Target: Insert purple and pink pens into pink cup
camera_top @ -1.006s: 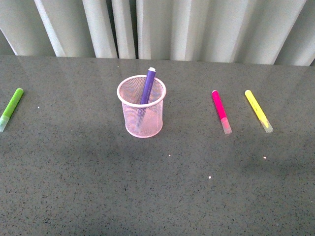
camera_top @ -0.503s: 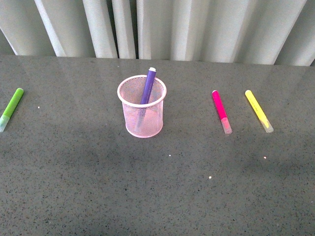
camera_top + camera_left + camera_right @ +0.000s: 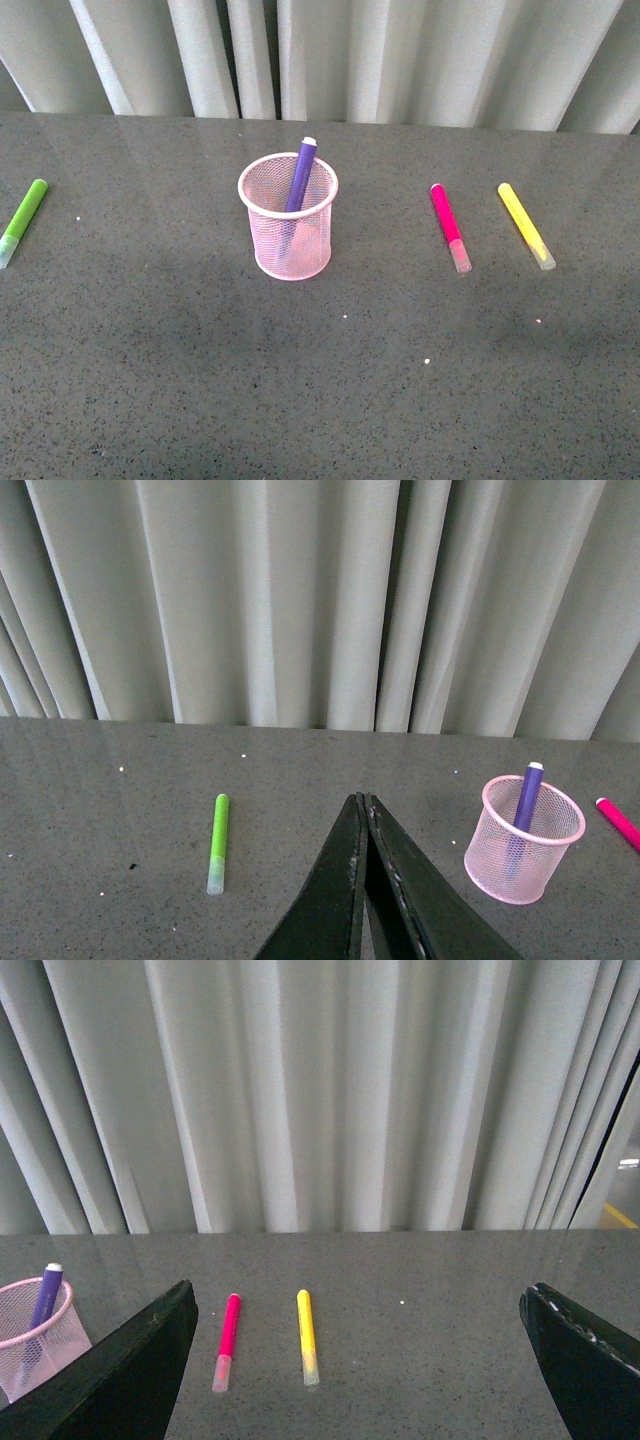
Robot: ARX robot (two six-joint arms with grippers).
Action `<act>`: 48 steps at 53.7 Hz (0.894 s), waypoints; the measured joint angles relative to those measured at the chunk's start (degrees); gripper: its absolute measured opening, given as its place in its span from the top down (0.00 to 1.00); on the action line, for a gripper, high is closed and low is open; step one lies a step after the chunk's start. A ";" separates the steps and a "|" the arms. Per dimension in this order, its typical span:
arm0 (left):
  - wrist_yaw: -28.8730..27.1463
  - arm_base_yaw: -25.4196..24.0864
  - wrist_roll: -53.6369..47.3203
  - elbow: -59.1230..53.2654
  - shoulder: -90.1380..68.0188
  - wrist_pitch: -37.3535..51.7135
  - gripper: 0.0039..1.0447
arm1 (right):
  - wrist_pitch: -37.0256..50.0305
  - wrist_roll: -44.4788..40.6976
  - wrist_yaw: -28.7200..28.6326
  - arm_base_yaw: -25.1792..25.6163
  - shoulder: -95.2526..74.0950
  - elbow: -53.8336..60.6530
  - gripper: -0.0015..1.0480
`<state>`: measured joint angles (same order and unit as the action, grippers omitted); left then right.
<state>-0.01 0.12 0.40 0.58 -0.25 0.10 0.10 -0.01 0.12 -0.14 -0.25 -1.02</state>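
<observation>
A dark grey speckled tabletop (image 3: 320,400) runs back to a pale pleated curtain (image 3: 400,60). Left of centre in the front view stands the pale pink round wire-mesh cup (image 3: 290,250). The slim purple pen (image 3: 300,175) leans inside it, white end above the rim. The slim magenta-pink pen (image 3: 447,222) lies flat right of centre, well apart from the cup, with a yellow marker (image 3: 524,224) near it. A lime green marker (image 3: 24,218) lies at the left edge. The left tool (image 3: 362,802) is pressed together on nothing; the right tool (image 3: 360,1287) gapes wide.

Pink mesh cup (image 3: 292,255); purple pen (image 3: 302,168); magenta pen (image 3: 443,213).
</observation>
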 joint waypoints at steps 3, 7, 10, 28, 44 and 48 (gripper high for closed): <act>0.00 0.00 0.02 0.00 0.00 -0.02 0.97 | 0.00 0.02 0.00 0.00 0.00 0.00 0.07; 0.00 0.00 0.02 0.00 0.02 -0.07 0.87 | 0.00 0.02 -0.02 0.00 0.00 0.00 0.07; 0.00 0.00 0.02 0.00 0.02 -0.07 0.78 | 0.00 0.02 0.00 0.00 0.00 0.00 0.07; 0.00 0.00 0.02 0.00 0.02 -0.07 0.25 | -11.04 9.29 6.08 0.07 -9.64 -4.98 0.07; 0.00 0.00 -0.07 0.00 0.04 -0.07 0.06 | 20.39 19.63 -1.95 3.39 -71.06 -20.22 0.07; 0.00 0.00 -0.07 0.00 0.04 -0.07 0.06 | 24.17 19.50 -4.79 2.25 -83.43 -25.16 0.07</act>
<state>-0.01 0.12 0.34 0.58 -0.21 0.03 24.27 19.49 -4.67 2.11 -83.68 -26.17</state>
